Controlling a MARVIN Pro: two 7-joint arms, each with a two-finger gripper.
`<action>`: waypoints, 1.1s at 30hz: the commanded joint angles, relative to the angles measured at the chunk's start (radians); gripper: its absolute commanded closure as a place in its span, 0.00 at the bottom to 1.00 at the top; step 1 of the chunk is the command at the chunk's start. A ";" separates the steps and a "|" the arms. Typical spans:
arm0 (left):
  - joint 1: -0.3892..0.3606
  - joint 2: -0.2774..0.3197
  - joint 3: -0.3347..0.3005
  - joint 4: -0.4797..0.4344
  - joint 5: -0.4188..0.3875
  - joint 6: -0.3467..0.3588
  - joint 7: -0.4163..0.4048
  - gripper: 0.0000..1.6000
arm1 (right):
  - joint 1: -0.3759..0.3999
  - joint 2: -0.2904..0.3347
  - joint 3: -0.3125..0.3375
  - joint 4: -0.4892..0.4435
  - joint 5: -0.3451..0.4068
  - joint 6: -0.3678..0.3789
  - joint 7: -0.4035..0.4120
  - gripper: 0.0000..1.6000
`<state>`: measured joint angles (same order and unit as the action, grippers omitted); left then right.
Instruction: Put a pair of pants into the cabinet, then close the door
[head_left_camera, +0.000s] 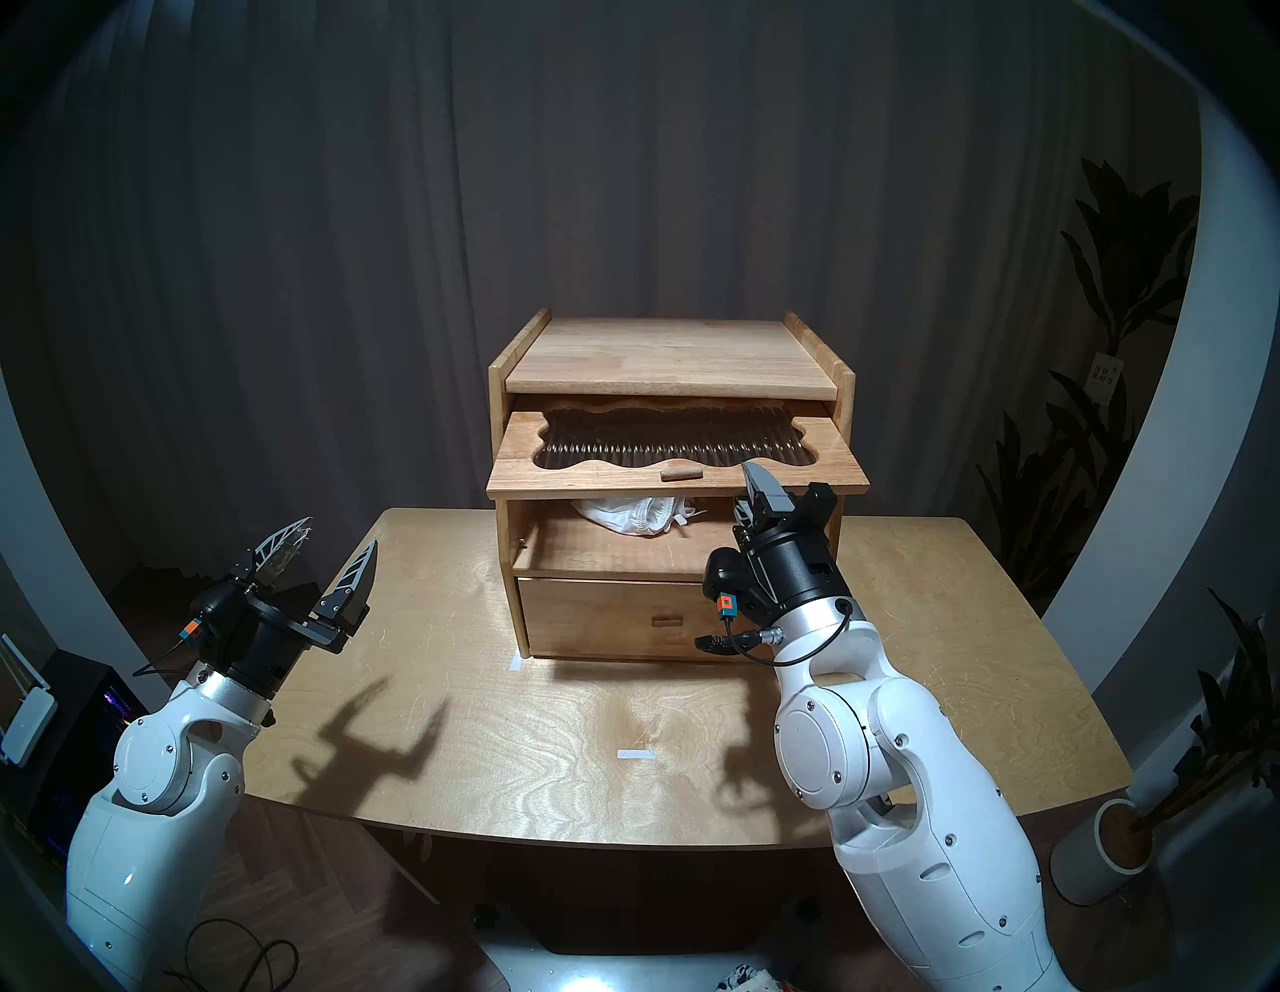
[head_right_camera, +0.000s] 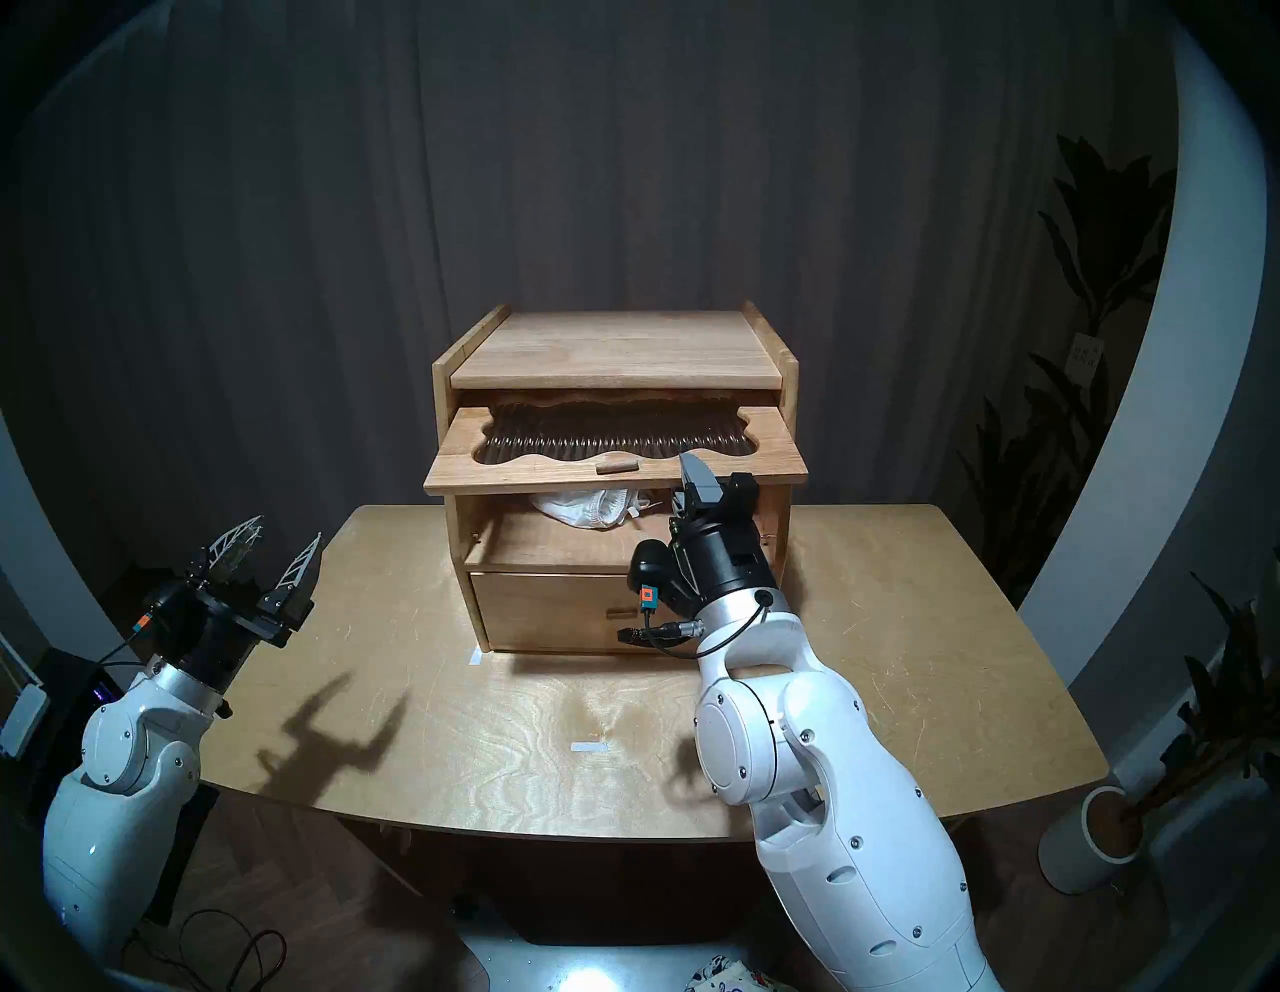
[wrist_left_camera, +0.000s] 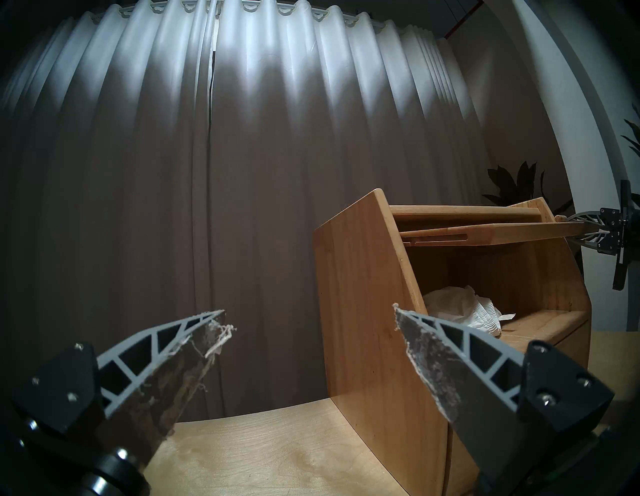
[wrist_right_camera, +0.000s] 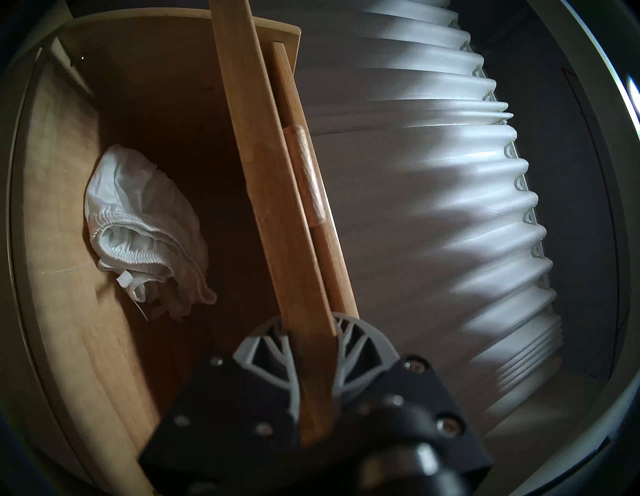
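The light-brown wooden cabinet (head_left_camera: 665, 360) stands at the back middle of the table. Its door (head_left_camera: 526, 471), with a wavy ribbed-glass window and a small knob (head_left_camera: 681, 474), lies flat and juts out over the open upper compartment. The white pants (head_left_camera: 634, 516) lie bunched inside that compartment and also show in the right wrist view (wrist_right_camera: 145, 221). My right gripper (head_left_camera: 769, 495) is shut on the door's front edge, right of the knob; the wrist view shows the fingers (wrist_right_camera: 266, 346) clamping the panel (wrist_right_camera: 273, 207). My left gripper (head_left_camera: 339, 537) is open and empty, above the table's left side.
The drawer (head_left_camera: 609, 616) below the compartment is shut. Two white tape marks (head_left_camera: 636, 754) lie on the table (head_left_camera: 485, 727). A dark curtain hangs behind. Potted plants (head_left_camera: 1122, 831) stand to the right and a black box (head_left_camera: 76, 700) on the left.
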<state>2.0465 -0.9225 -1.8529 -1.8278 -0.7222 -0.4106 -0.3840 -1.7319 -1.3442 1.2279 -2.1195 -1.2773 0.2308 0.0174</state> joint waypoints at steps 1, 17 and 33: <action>-0.007 0.002 -0.006 -0.013 0.001 -0.008 -0.002 0.00 | -0.094 0.033 0.026 -0.059 0.026 -0.007 -0.017 1.00; -0.007 0.002 -0.005 -0.013 0.001 -0.008 -0.002 0.00 | 0.033 0.034 0.058 0.029 0.037 -0.035 -0.046 0.00; -0.007 0.002 -0.005 -0.013 0.000 -0.008 -0.002 0.00 | 0.136 0.021 0.040 0.091 0.040 -0.056 -0.044 0.59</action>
<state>2.0465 -0.9222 -1.8527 -1.8278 -0.7223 -0.4109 -0.3837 -1.6497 -1.3107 1.2827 -2.0192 -1.2260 0.1792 -0.0311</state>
